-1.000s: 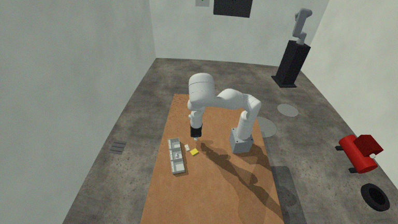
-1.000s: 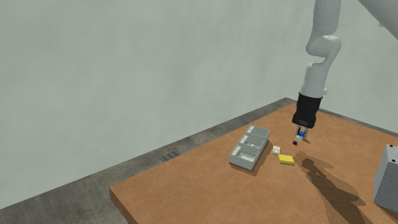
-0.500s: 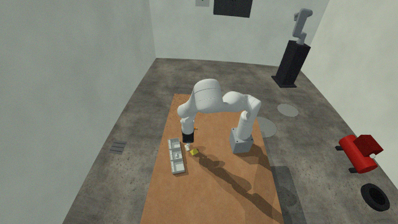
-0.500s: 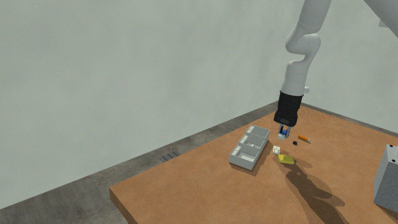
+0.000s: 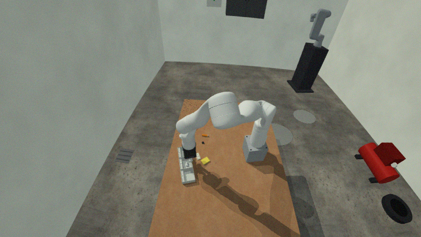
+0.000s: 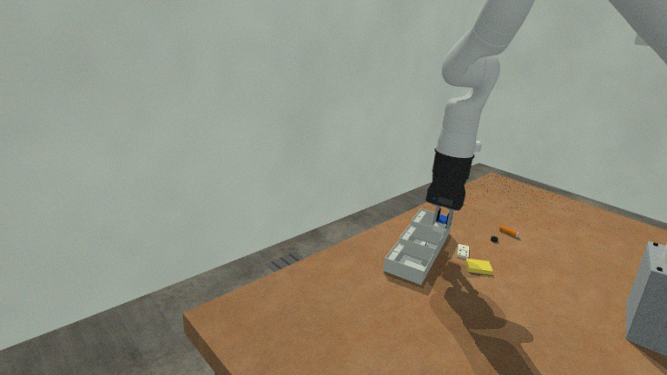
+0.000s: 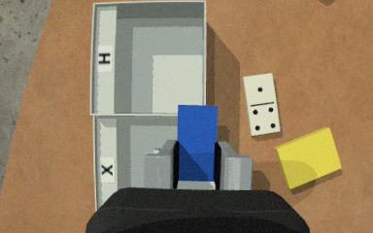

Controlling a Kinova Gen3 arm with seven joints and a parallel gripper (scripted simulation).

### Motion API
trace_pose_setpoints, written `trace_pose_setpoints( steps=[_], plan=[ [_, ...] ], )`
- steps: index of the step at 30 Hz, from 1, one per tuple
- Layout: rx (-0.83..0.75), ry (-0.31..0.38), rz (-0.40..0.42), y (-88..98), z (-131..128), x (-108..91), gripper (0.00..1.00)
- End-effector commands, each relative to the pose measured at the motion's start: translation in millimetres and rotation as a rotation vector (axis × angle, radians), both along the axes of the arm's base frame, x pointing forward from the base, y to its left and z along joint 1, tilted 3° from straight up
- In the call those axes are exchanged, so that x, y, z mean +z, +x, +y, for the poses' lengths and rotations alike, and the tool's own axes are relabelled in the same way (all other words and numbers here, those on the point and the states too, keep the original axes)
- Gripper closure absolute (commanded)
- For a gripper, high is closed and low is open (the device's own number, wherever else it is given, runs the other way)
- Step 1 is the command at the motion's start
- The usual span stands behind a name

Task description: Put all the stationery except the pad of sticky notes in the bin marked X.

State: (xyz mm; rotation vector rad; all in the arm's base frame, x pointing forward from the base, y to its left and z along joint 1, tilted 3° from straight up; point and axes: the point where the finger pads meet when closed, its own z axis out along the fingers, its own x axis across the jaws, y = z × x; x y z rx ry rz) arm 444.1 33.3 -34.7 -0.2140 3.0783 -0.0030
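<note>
My gripper (image 7: 196,157) is shut on a blue rectangular eraser (image 7: 196,143) and holds it roughly level above the grey bin marked X (image 7: 128,160). In the wrist view the eraser's far end reaches the wall between bin X and the bin marked H (image 7: 148,58). In the exterior view the gripper (image 6: 443,220) hangs just over the far end of the row of bins (image 6: 418,253). The yellow pad of sticky notes (image 7: 308,156) lies on the table to the right of the bins. An orange marker (image 6: 509,232) lies farther back.
A white domino (image 7: 261,104) lies between the bins and the yellow pad. A small black nut (image 6: 494,239) lies near the marker. The arm's grey base (image 5: 255,152) stands at the table's right side. The bins sit close to the table's left edge.
</note>
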Motion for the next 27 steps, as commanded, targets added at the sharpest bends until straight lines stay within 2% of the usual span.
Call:
trace_pose_setpoints(
  steps=[1,6,22,27],
  plan=[
    [0.013,-0.004,0.002,18.0,16.4,-0.2,0.55],
    [0.013,-0.004,0.002,25.4,22.5,0.2,0.55],
    [0.013,-0.002,-0.003,26.1,22.1,0.3,0.55],
    [0.017,-0.003,-0.008,29.3,22.0,-11.0,0.55]
  ],
)
